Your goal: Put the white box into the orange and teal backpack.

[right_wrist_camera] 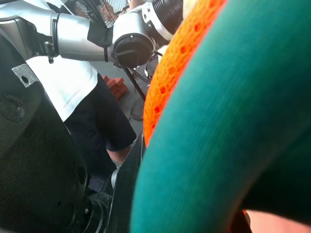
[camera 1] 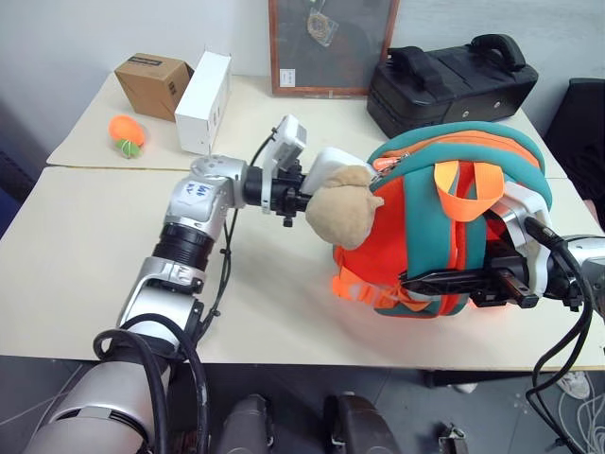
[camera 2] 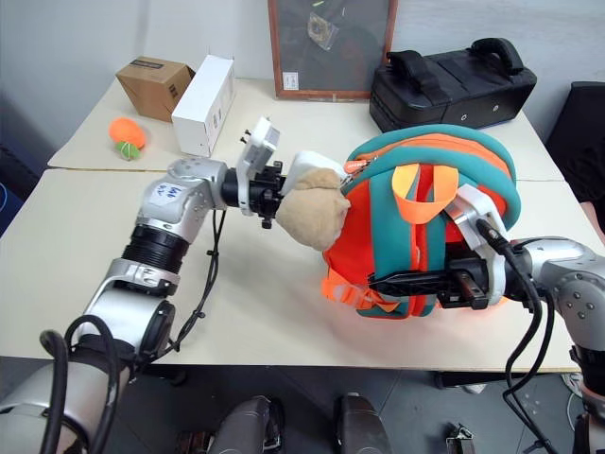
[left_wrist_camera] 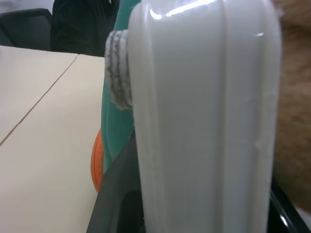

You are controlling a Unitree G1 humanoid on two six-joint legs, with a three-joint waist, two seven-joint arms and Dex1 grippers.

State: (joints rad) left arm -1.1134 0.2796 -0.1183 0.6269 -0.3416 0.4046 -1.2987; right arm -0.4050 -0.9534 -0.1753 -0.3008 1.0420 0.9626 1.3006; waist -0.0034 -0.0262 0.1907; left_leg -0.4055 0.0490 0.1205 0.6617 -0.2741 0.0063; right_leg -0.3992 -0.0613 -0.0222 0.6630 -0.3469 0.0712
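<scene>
The white box (camera 1: 331, 167) is held level in my left gripper (camera 1: 308, 184), which is shut on it. The box's far end sits at the upper left edge of the orange and teal backpack (camera 1: 416, 236), just behind its tan plush toy (camera 1: 342, 210). In the left wrist view the glossy box (left_wrist_camera: 204, 121) is close up, with teal trim beside it. The backpack stands upright on the table. My right gripper (camera 1: 430, 280) reaches in from the right, shut on the backpack's lower front, against a teal strap (right_wrist_camera: 233, 121).
A black boxy case (camera 1: 449, 85) stands behind the backpack. At the back left are a tall white carton (camera 1: 203, 102), a brown cardboard box (camera 1: 153, 85) and an orange ball (camera 1: 126, 131). A framed board (camera 1: 331, 47) leans on the wall. A person stands beyond the table in the right wrist view.
</scene>
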